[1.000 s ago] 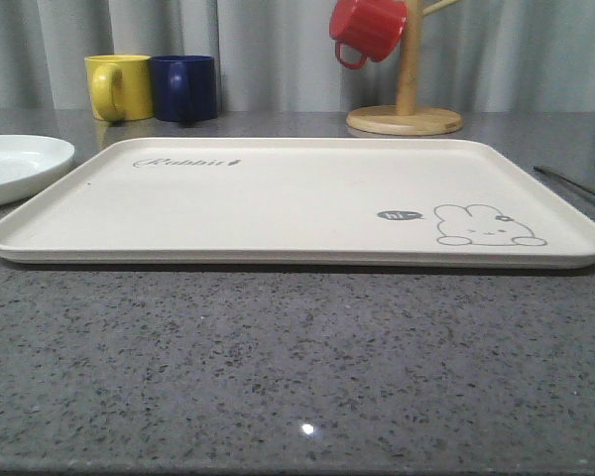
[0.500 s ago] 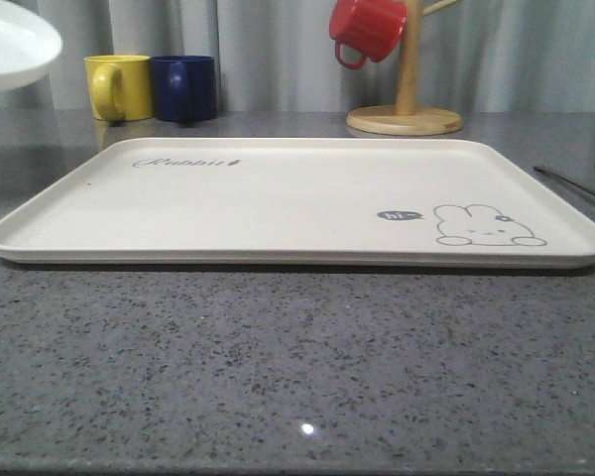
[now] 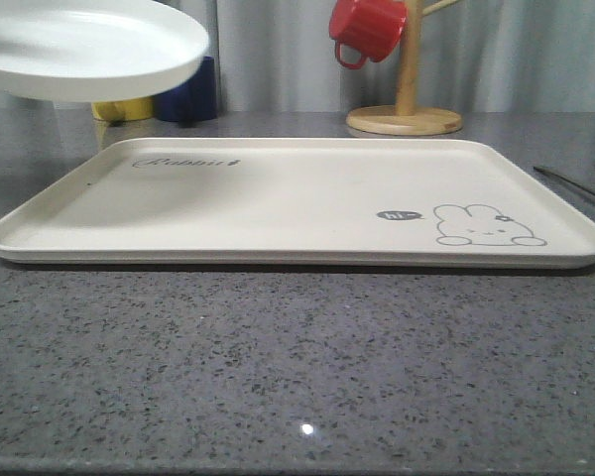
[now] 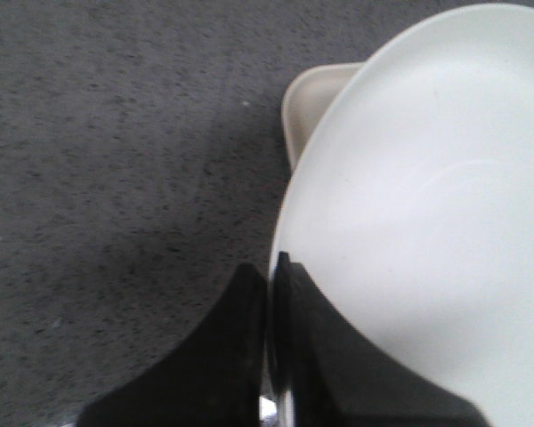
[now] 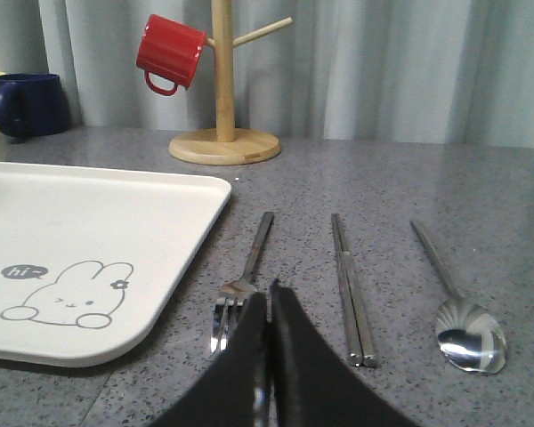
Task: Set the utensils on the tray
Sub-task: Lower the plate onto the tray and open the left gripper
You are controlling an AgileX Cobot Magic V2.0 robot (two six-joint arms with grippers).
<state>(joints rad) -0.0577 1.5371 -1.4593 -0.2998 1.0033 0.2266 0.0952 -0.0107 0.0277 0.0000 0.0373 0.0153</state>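
Tray [image 3: 278, 198] beneath lifted white plate [image 3: 84, 45]

You see a cream tray [image 3: 278, 193] printed with a grey rabbit, a plain white plate [image 3: 84, 45], a red mug [image 3: 367, 28], shiny silver fork [image 5: 243, 286], chopsticks [image 5: 350, 289] and spoon [image 5: 463, 329], and a speckled grey countertop [image 3: 297, 367].

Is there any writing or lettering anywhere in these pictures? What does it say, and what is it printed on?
"Rabbit" in grey script, a little blurred, near the far left corner of the cream tray.
"hi" in a small grey speech bubble on the tray, beside the rabbit drawing.
No lettering shows on the white plate, the red mug, the fork, chopsticks or spoon.
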